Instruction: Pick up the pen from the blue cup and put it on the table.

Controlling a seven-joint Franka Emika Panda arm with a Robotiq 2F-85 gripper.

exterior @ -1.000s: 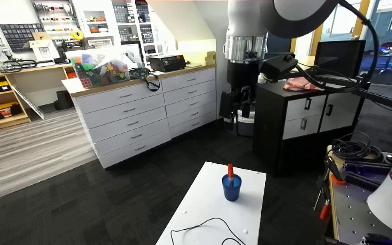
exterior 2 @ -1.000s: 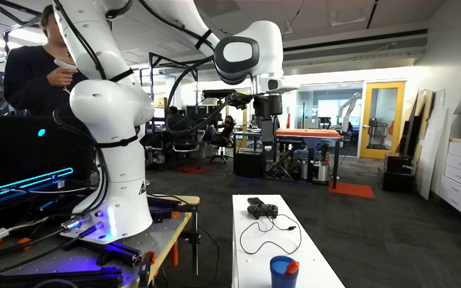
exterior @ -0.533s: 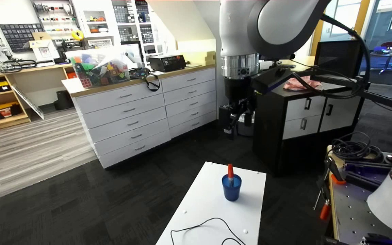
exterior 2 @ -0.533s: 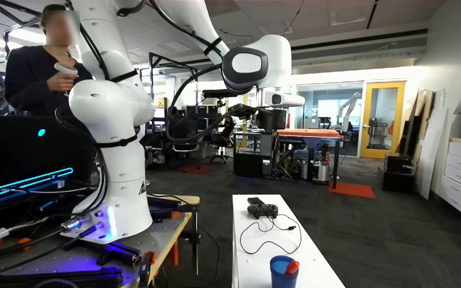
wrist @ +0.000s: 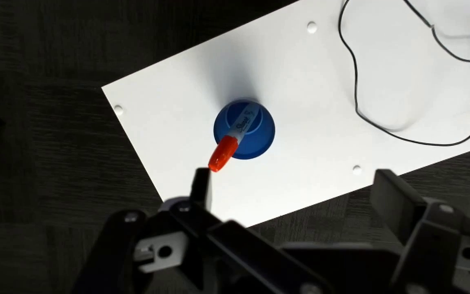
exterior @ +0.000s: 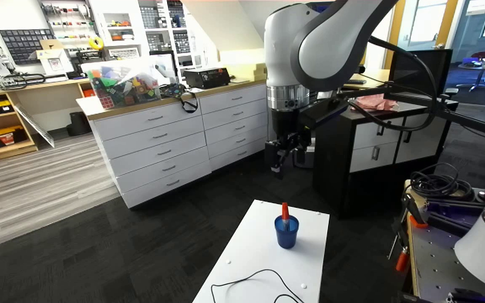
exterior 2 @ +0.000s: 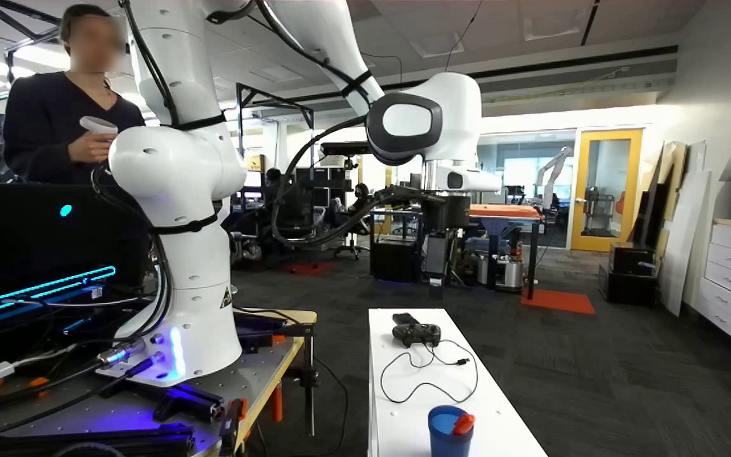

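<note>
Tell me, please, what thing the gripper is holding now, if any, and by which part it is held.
Nothing is held: the gripper is open with nothing between its jaws, and the pen leans in the blue cup.

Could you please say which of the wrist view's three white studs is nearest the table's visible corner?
The leftmost stud, close by that corner; both others lie right of the blue cup.

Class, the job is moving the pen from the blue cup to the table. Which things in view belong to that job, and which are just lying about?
Belongs to the job:
table, white-topped
blue cup, standing on it
pen, leaning inside the cup
gripper, open and empty

Just lying about:
game controller, on the table
black cable, likewise
crumpled pink item, on the black cabinet
</note>
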